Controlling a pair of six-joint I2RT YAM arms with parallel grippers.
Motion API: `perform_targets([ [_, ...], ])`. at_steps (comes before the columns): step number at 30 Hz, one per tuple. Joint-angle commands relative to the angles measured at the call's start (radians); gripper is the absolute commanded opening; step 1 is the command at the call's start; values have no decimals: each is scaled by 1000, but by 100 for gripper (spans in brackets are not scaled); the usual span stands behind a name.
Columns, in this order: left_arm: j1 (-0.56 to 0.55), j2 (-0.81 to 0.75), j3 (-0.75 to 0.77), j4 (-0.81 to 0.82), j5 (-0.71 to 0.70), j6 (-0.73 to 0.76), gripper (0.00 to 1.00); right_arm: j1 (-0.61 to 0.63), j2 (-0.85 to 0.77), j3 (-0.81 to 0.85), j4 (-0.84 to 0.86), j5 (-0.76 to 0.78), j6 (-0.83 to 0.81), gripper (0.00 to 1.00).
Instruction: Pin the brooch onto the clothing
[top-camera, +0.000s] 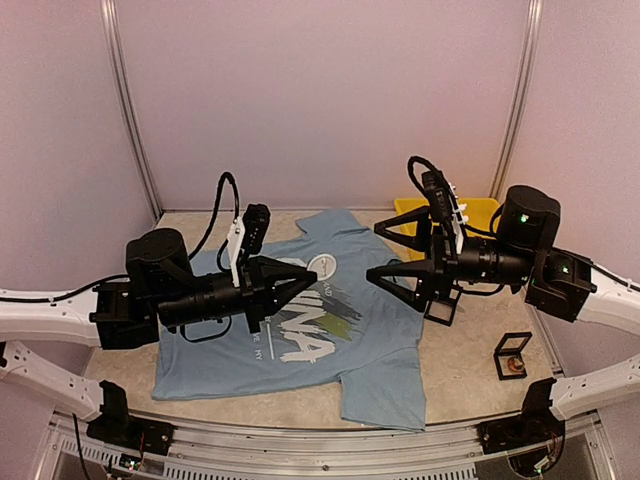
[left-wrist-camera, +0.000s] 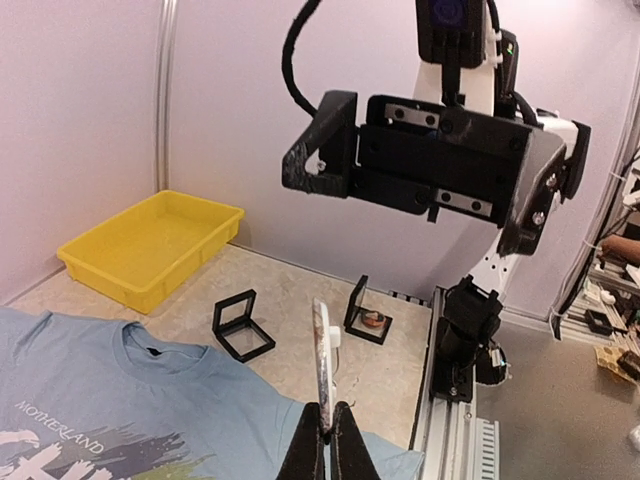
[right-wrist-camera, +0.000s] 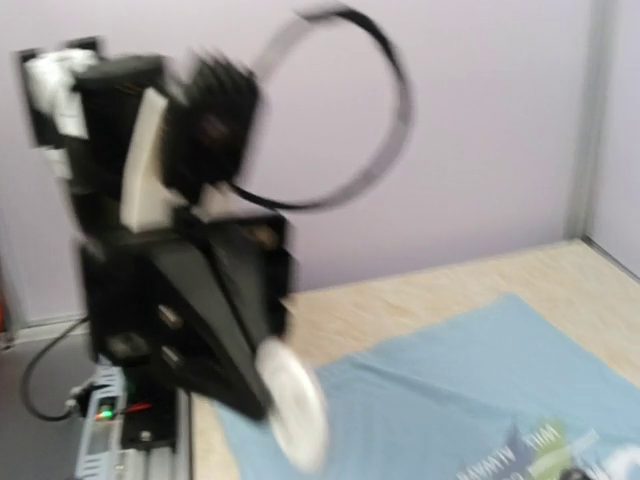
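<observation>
The light blue T-shirt (top-camera: 375, 350) with white "CHINA" lettering lies flat on the table; it also shows in the left wrist view (left-wrist-camera: 100, 390) and the right wrist view (right-wrist-camera: 470, 380). My left gripper (top-camera: 308, 278) hovers above the chest print, shut on the edge of a round white brooch (top-camera: 325, 266). In the left wrist view the brooch (left-wrist-camera: 323, 354) stands edge-on above the shut fingertips (left-wrist-camera: 328, 406). The blurred right wrist view shows its white face (right-wrist-camera: 293, 405). My right gripper (top-camera: 375, 252) is wide open and empty, facing the brooch a short gap away, and shows in the left wrist view (left-wrist-camera: 430, 175).
A yellow tray (top-camera: 480, 210) sits at the back right, also in the left wrist view (left-wrist-camera: 150, 245). An open black display case (top-camera: 443, 305) stands right of the shirt. A second black case (top-camera: 513, 358) holding a small brown item sits near the right front.
</observation>
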Motion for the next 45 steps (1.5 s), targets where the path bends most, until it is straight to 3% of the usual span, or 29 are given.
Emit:
perform_targets([
  [1, -6, -53, -22, 14, -164, -63, 0, -13, -19, -26, -38, 114, 56, 100],
  [9, -21, -116, -48, -20, -197, -116, 0, -16, -89, -135, 15, 164, 108, 99],
  [16, -34, -148, -87, 16, -191, -105, 0, -15, -21, -132, 110, 126, 82, 99],
  [20, -58, -134, -85, 49, -195, -74, 0, -14, 56, -75, 95, 70, 33, 90],
  [24, -85, -112, -84, 85, -199, -26, 0, -15, 102, -49, 159, -164, 2, 78],
  [27, -92, -106, -86, 106, -190, -6, 0, -13, 128, -34, 183, -234, 0, 69],
  [32, -92, -112, -106, 144, -150, 30, 0, -13, 155, -46, 298, -295, 36, 67],
  [39, -98, -111, -136, 202, -91, 94, 0, -13, 233, 3, 395, -351, 110, 74],
  [45, -102, -110, -152, 217, -80, 148, 0, 5, 300, 54, 392, -376, 122, 61],
])
